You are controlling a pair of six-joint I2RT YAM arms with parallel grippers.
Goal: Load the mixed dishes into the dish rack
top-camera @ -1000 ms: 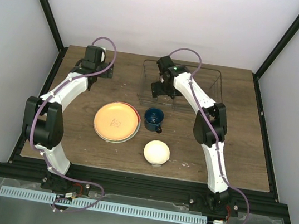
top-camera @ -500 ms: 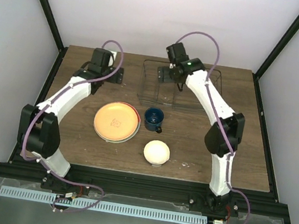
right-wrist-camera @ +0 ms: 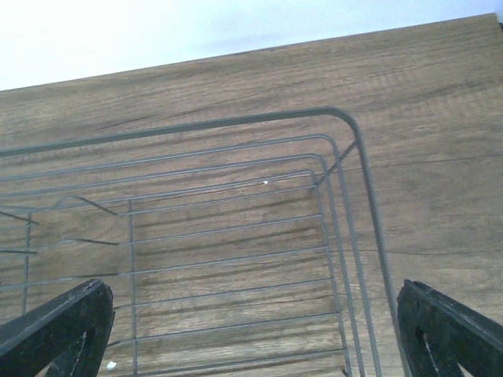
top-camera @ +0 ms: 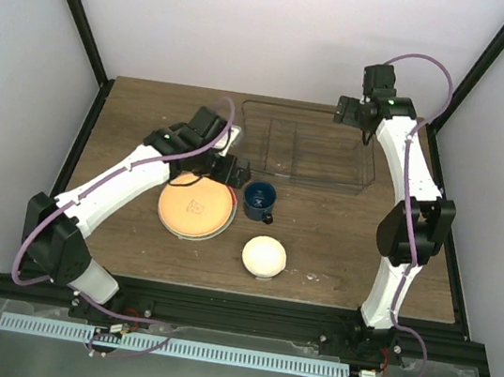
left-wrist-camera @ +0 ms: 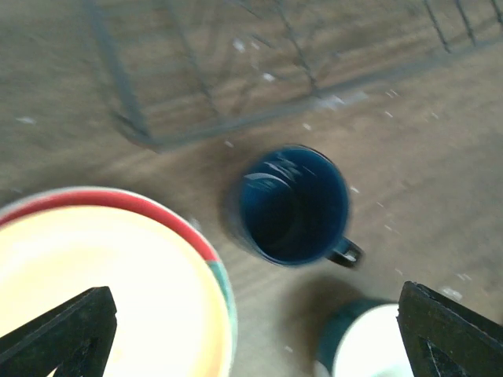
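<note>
**Getting ready to lift the mug**

The left pincer [left-wrist-camera: 255, 334] is hanging wide open close to the mug [left-wrist-camera: 295, 204], looking down on it. The mug is standing on the table [left-wrist-camera: 440, 157], just in front of the rack [left-wrist-camera: 259, 118] and beside the yellow plate [left-wrist-camera: 86, 290]. The right pincer [right-wrist-camera: 251, 334] is wide open, holding nothing, over the rack's far right corner. I am guessing the mug is going first. The left pincer should be going straight down, one finger inside the rim and one outside, away from the handle, without bumping that plate.
</note>
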